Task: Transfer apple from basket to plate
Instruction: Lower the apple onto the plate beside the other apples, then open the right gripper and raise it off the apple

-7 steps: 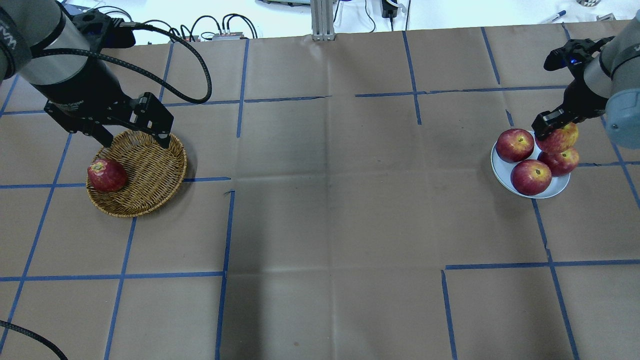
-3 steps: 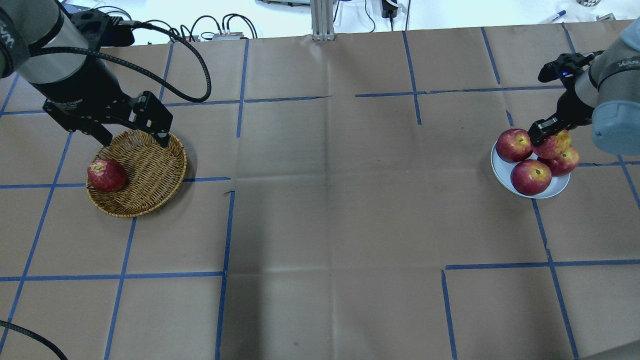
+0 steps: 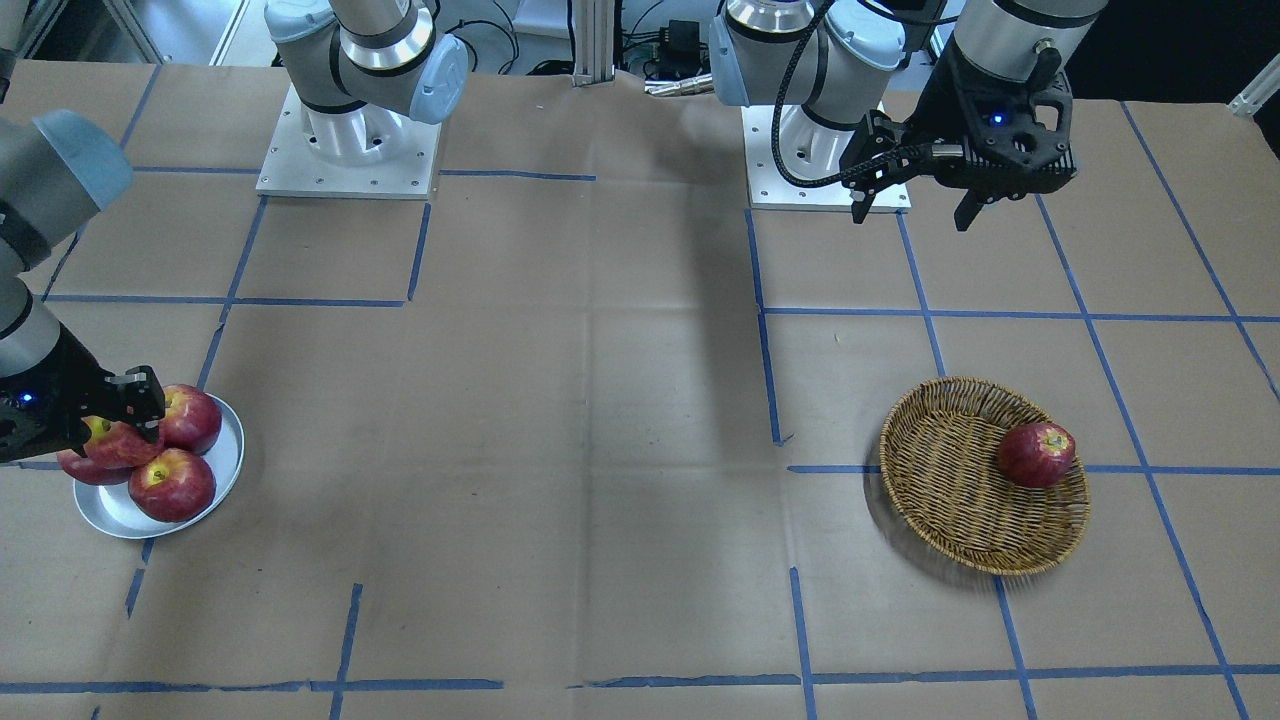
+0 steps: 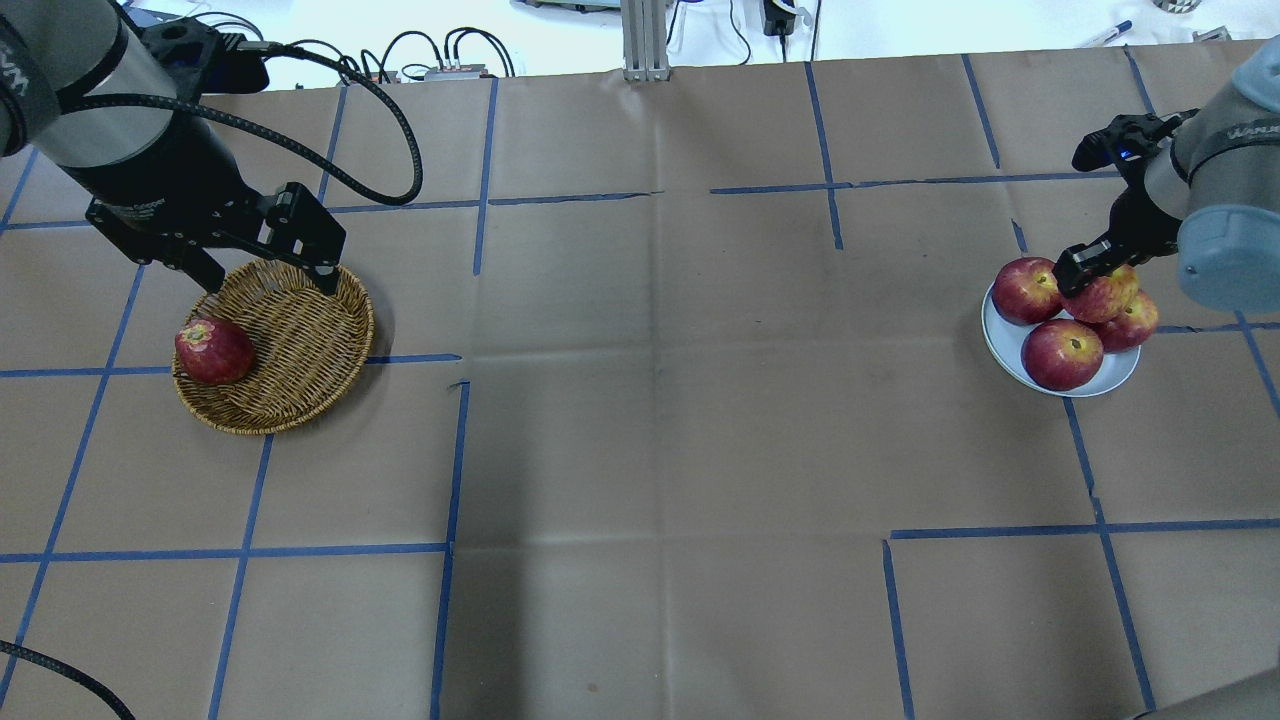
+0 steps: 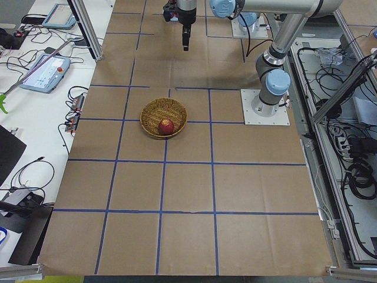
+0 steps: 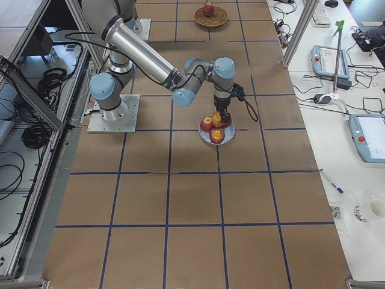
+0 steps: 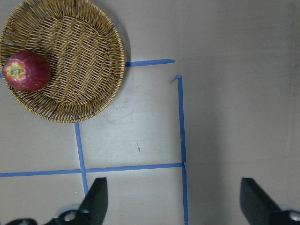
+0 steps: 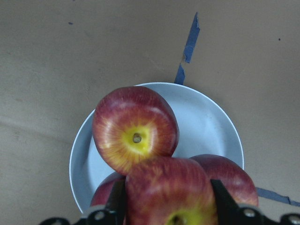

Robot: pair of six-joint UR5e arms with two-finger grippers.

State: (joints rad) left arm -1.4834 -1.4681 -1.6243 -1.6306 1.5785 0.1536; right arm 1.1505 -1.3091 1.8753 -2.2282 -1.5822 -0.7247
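Note:
The apple (image 4: pixel 1105 296), pale streaky red with a yellow top, is in my right gripper (image 4: pixel 1098 284), which is opening to let it go. It is low over the plate (image 4: pixel 1000 345), against three dark-red apples (image 4: pixel 1061 353) lying there. The right wrist view shows the apple (image 8: pixel 168 197) between the fingers (image 8: pixel 116 204), above the plate (image 8: pixel 206 122). The basket (image 4: pixel 300 340) lies at the left with one deep-red apple (image 4: pixel 213 350) in it. My left gripper (image 4: pixel 270 278) is open and empty, high over the basket's far rim.
Brown paper with blue tape lines covers the table. In the front view the plate (image 3: pixel 225 465) lies near the table's end and the basket (image 3: pixel 950 480) on the other side. A metal post (image 4: pixel 645 40) and cables stand at the far edge.
My right gripper has come down with the apple, from above the plate's far side to low among the three apples. The left arm has not moved.

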